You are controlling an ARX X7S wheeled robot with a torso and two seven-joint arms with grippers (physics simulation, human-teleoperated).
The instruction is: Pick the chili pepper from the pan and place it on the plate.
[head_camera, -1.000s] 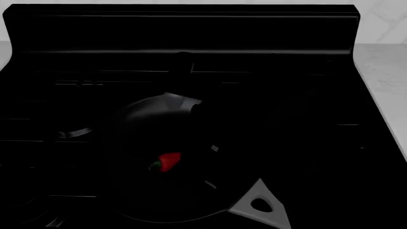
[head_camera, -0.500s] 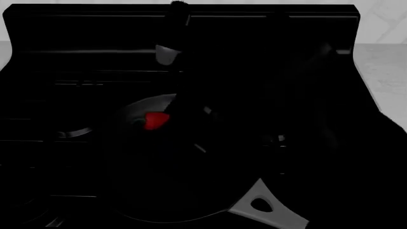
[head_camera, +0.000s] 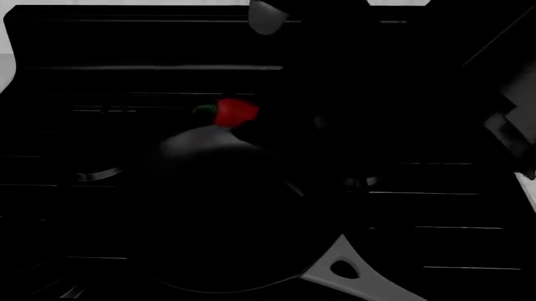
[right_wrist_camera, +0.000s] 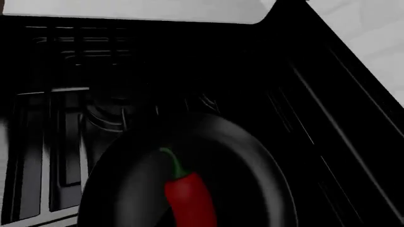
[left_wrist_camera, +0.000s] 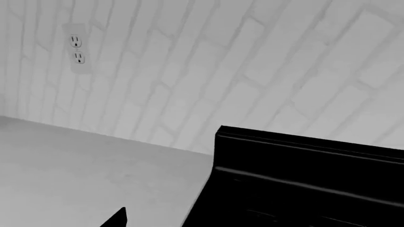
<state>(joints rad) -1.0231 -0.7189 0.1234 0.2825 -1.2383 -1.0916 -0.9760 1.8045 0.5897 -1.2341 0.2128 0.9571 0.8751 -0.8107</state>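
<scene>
The chili pepper [head_camera: 235, 111] is bright red with a green stem and hangs above the far rim of the pan [head_camera: 209, 150], clear of its floor. My right gripper [head_camera: 251, 125] is black against the black stove and shut on the pepper's lower end. In the right wrist view the chili pepper [right_wrist_camera: 189, 196] rises from between my jaws, stem pointing away, with the pan [right_wrist_camera: 252, 161] beneath it. The pan's grey handle [head_camera: 352, 276] points toward me on the right. The plate is out of view. Only one dark fingertip [left_wrist_camera: 117, 218] of my left gripper shows, over the countertop.
The black stove [head_camera: 100, 106] with its grates and raised back panel [left_wrist_camera: 303, 161] fills the head view. A grey countertop [left_wrist_camera: 75, 161] lies beside the stove, under a tiled wall with an outlet [left_wrist_camera: 77, 49]. My right arm [head_camera: 503, 113] crosses the stove's right side.
The chili pepper has gone up from the pan floor and toward the stove's back, carried in my right gripper. The right arm has risen with it.
</scene>
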